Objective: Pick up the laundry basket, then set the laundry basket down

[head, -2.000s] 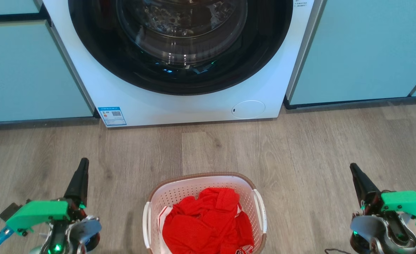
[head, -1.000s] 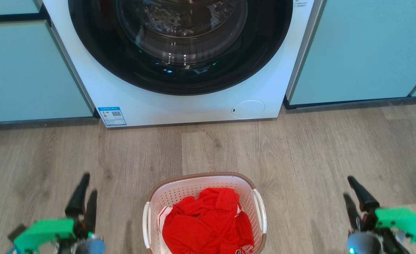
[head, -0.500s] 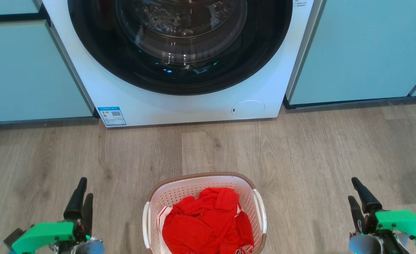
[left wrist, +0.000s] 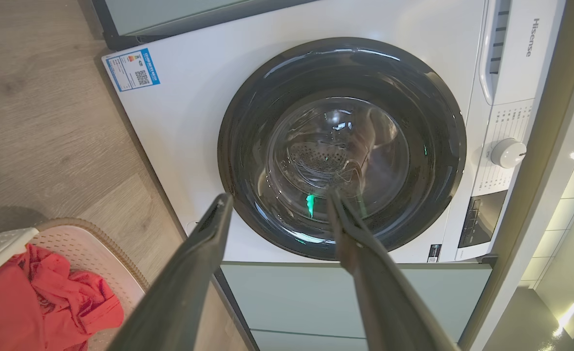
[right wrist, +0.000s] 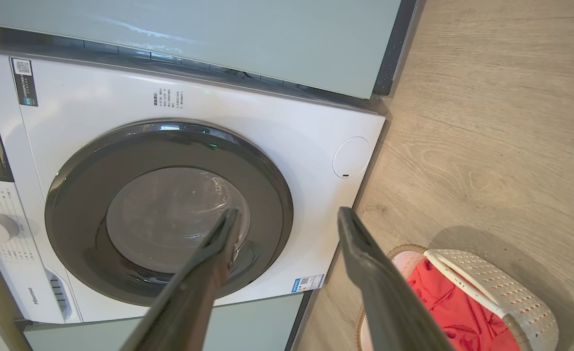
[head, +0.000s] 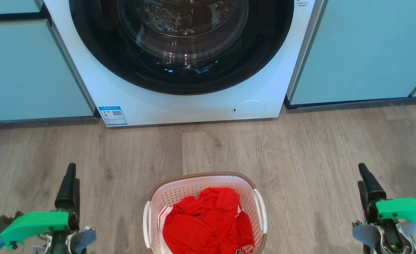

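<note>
That basket [head: 174, 194] looks light, stiff plastic; grab its handles [head: 146, 220]. Left gripper [left wrist: 278, 196], right gripper [right wrist: 288, 210]: jaws apart, empty.

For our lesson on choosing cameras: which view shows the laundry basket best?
The head view: the laundry basket sits bottom centre, both white handles and most of its brown rim visible, near end cropped. The left wrist view catches one corner at lower left; the right wrist view, one end at lower right.
</note>
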Robot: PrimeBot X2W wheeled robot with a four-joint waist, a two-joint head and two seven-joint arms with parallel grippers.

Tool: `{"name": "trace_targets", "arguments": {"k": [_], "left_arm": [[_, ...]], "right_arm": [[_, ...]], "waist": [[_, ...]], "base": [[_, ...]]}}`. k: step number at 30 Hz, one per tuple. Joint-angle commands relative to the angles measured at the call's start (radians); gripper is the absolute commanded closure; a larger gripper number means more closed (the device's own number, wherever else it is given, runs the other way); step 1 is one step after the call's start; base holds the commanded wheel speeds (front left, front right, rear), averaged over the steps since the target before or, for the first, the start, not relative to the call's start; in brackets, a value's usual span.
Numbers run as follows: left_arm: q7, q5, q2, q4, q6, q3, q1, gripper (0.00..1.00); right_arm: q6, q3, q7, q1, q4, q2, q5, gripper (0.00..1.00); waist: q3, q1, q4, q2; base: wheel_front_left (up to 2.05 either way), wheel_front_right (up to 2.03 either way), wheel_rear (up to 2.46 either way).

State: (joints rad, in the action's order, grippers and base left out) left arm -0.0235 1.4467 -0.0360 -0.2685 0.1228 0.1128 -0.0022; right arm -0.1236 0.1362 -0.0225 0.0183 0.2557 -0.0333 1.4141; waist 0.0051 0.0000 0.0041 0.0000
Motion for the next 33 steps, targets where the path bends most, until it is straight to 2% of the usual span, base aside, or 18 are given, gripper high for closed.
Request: {"name": "trace_targets", "arguments": {"k": [1,4,14,22,26,33], "left_arm": [[0.011,-0.022,-0.009,0.043,0.002,0.024,-0.053,0.0],[0.02,-0.076,-0.01,0.075,-0.007,0.035,-0.061,0.0],[0.049,-0.274,-0.01,0.208,-0.091,0.002,-0.08,0.0],[0.072,-0.472,-0.01,0.258,-0.155,-0.072,-0.076,0.0],[0.081,-0.546,-0.011,0.264,-0.173,-0.103,-0.075,0.0],[0.102,-0.698,-0.063,0.254,-0.23,-0.206,-0.079,0.0]], "right_arm": [[-0.002,0.0,0.011,0.051,-0.043,-0.007,-0.024,0.0],[-0.002,-0.001,0.02,0.058,-0.064,-0.007,-0.075,0.0],[-0.003,-0.016,0.049,0.087,-0.161,-0.009,-0.294,0.0],[-0.003,-0.067,0.072,0.105,-0.233,-0.009,-0.497,0.0],[-0.003,-0.089,0.081,0.106,-0.253,-0.01,-0.568,0.0],[-0.004,-0.145,0.101,0.098,-0.235,-0.01,-0.705,0.0]], "waist": [[0.0,0.0,0.0,0.0],[0.001,0.0,0.002,0.0],[0.007,0.0,0.008,0.0],[0.008,0.0,0.013,0.0],[0.009,0.0,0.015,0.0],[0.005,0.0,0.017,0.0]], "base": [[0.0,0.0,0.0],[0.0,0.0,0.0],[0.0,0.0,0.0],[0.0,0.0,0.0],[0.0,0.0,0.0],[0.0,0.0,0.0]]}}
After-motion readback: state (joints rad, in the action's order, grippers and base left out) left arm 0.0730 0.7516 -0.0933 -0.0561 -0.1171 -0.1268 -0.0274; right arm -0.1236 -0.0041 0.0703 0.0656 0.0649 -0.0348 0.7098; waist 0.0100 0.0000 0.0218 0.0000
